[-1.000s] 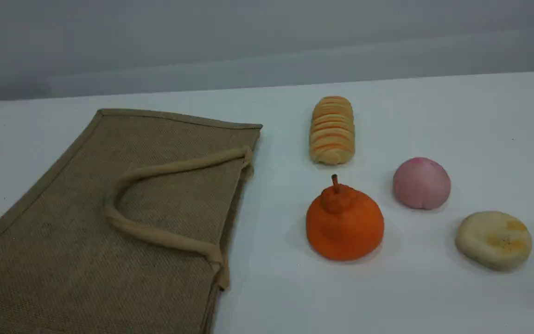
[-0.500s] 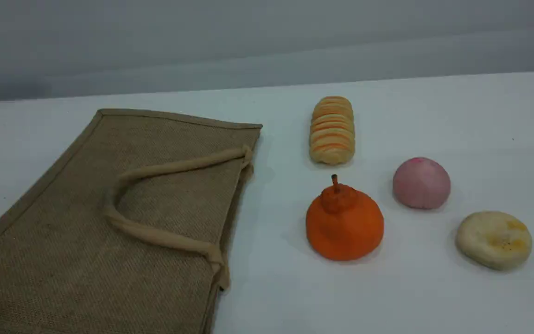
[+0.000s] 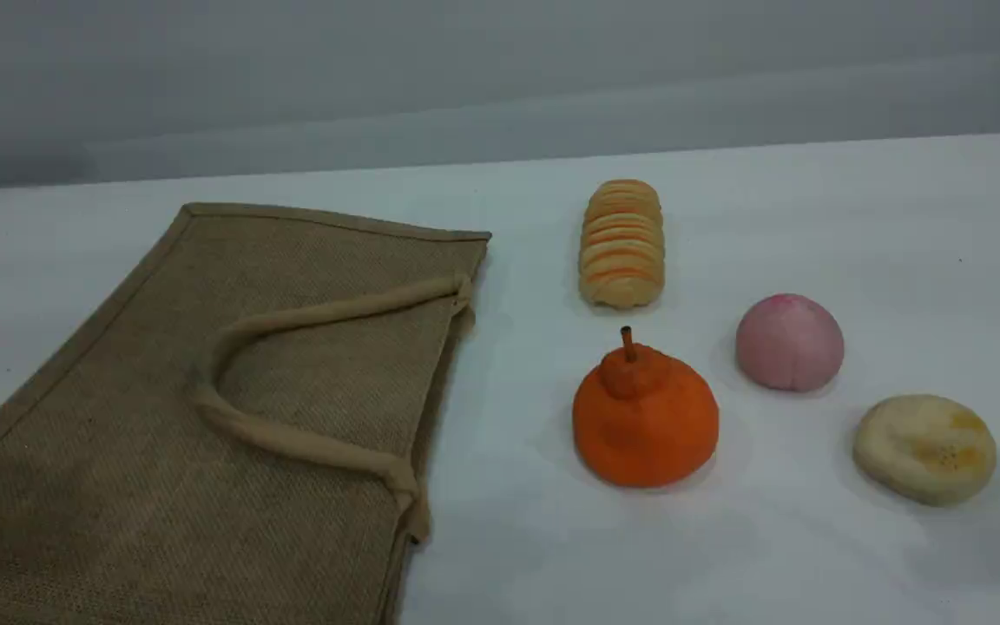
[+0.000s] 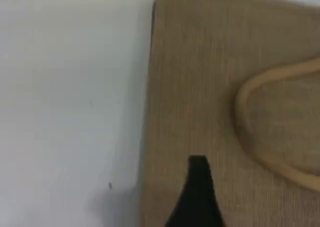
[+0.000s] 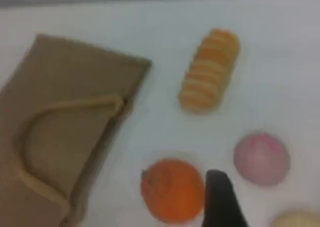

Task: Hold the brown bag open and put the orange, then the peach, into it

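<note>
The brown bag (image 3: 118,417) lies flat on the left of the white table, its mouth facing right and a beige handle (image 3: 292,438) resting on top. Right of it stands the orange (image 3: 645,421) with its stem up, and the pink peach (image 3: 789,343) sits further right. Neither arm shows in the scene view. In the left wrist view a dark fingertip (image 4: 199,187) hovers over the bag (image 4: 200,87) near its edge, holding nothing. In the right wrist view a fingertip (image 5: 220,197) hangs above the table between the orange (image 5: 172,189) and the peach (image 5: 261,158), also empty.
A ridged yellow-orange bread loaf (image 3: 621,243) lies behind the orange. A flat pale-yellow bun (image 3: 924,449) sits at the near right. The table's back edge (image 3: 726,148) meets a grey wall.
The bag and the fruits have not moved. A faint shadow has spread over the table's near right part.
</note>
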Tool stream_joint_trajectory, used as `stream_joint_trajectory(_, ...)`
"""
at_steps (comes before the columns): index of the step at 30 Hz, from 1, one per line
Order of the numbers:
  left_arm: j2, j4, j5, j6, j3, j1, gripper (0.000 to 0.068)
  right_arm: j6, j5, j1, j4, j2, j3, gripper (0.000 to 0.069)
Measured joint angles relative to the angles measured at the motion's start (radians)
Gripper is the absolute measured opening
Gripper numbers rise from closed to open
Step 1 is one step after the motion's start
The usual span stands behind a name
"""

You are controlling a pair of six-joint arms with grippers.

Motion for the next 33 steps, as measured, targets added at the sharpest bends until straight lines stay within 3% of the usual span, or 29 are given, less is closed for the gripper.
stream_joint_trajectory(5,0.148,-0.002,-0.058,-0.025,0.000,-0.001,0.0512,-0.019,-0.026,0.003,0.045,0.141,0.000,0.0365)
stream_joint_trajectory(11,0.316,-0.106,-0.137,-0.019,0.000,-0.003,0.0512,-0.079,-0.139,0.102,0.141,0.289,-0.012,0.0365)
stream_joint_trajectory(16,0.434,-0.132,-0.215,-0.016,0.000,-0.048,0.0512,-0.079,-0.178,0.199,0.172,0.404,-0.081,0.0365)
stream_joint_trajectory(20,0.518,-0.132,-0.302,-0.022,-0.016,-0.072,0.0512,-0.079,-0.173,0.220,0.175,0.481,-0.141,0.0365)
stream_joint_trajectory(33,0.771,-0.133,-0.199,-0.028,-0.267,-0.072,0.0512,-0.085,-0.164,0.220,0.183,0.530,-0.177,0.0365)
